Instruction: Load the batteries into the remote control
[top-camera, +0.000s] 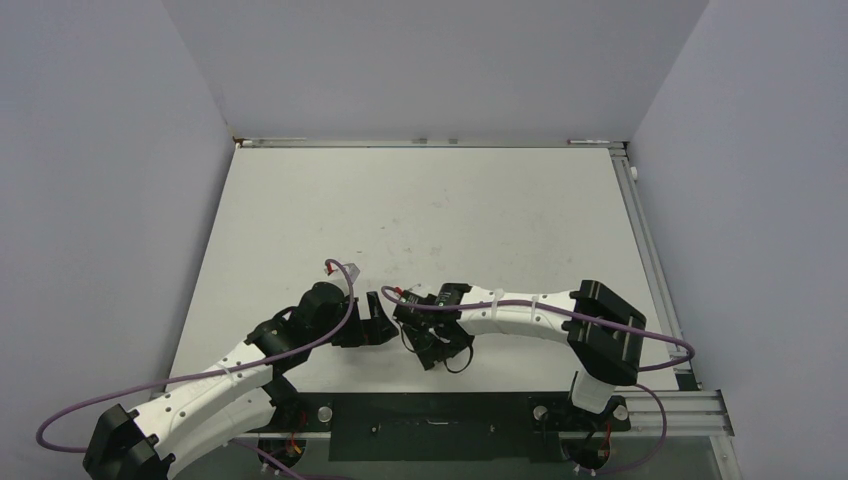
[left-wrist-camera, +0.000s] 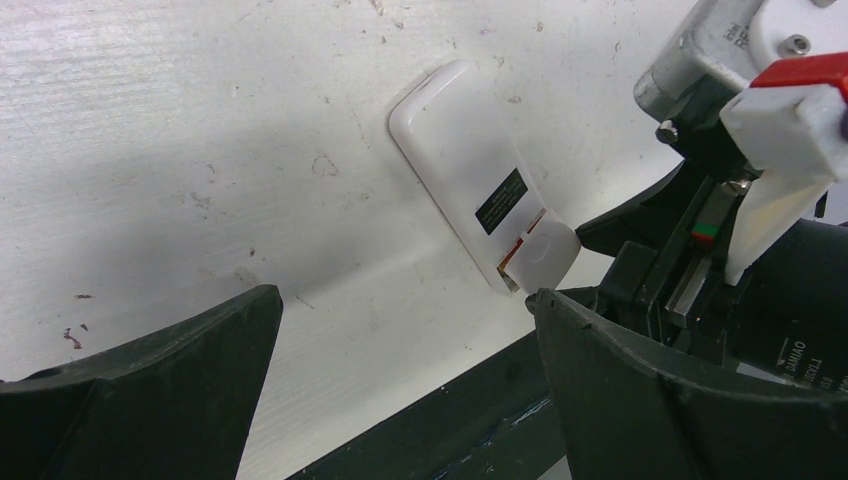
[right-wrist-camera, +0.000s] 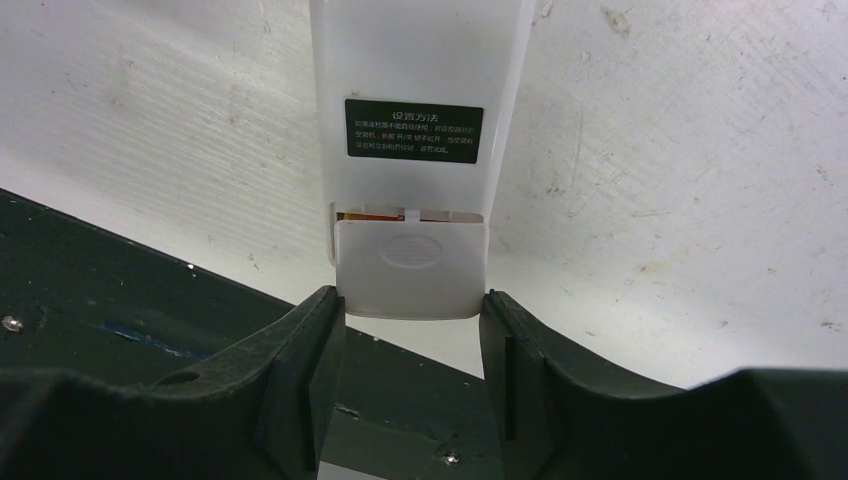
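The remote control (left-wrist-camera: 460, 170) lies back-up on the white table, a black label on its plain white back. Its battery cover (right-wrist-camera: 410, 265) sits slightly slid out at the near end, and an orange-red sliver shows in the gap (right-wrist-camera: 380, 213). The batteries themselves are hidden. My right gripper (right-wrist-camera: 412, 300) pinches the cover's end, one fingertip on each side edge. My left gripper (left-wrist-camera: 403, 293) hangs wide open just beside that end with nothing between its fingers, its right fingertip (left-wrist-camera: 545, 300) almost at the cover's corner. From above, both grippers (top-camera: 395, 322) meet near the table's front, hiding the remote.
The black base rail (top-camera: 430, 425) runs along the table's near edge, right under the remote's end (right-wrist-camera: 100, 290). The right arm's wrist and its red-and-white mount (left-wrist-camera: 790, 110) crowd the left gripper's right side. Grey walls close in the table on three sides.
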